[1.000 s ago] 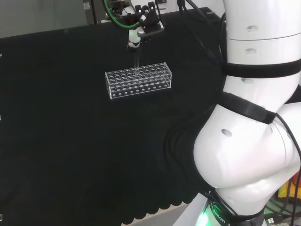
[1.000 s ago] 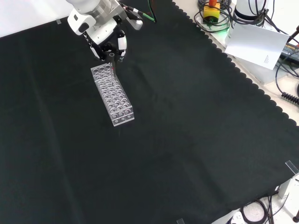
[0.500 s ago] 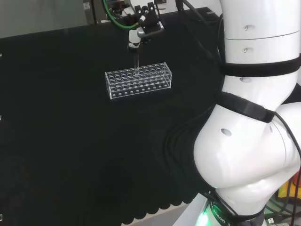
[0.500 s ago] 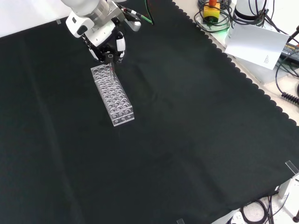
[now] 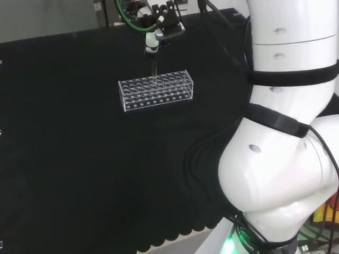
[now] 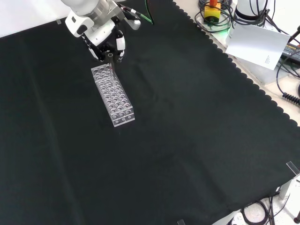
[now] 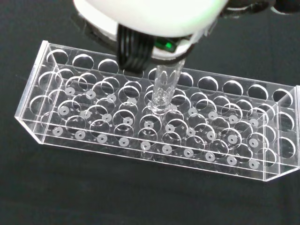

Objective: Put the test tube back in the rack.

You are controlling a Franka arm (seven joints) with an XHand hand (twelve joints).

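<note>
The hand (image 6: 105, 40) has its fingers pinched on the test tube (image 7: 165, 86), held upright over the rack (image 5: 155, 89), toward its 12 o'clock edge in the head view. If the tip's off-centre, it'll probably catch a rim and tilt.

Test tube (image 7: 165, 89) in hand (image 6: 104, 40), above rack (image 7: 154, 126)

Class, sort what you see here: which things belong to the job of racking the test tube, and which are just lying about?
Belongs to the job:
- test tube, held upright
- rack
- hand

Just lying about:
- white sheet of paper
- cables
</note>
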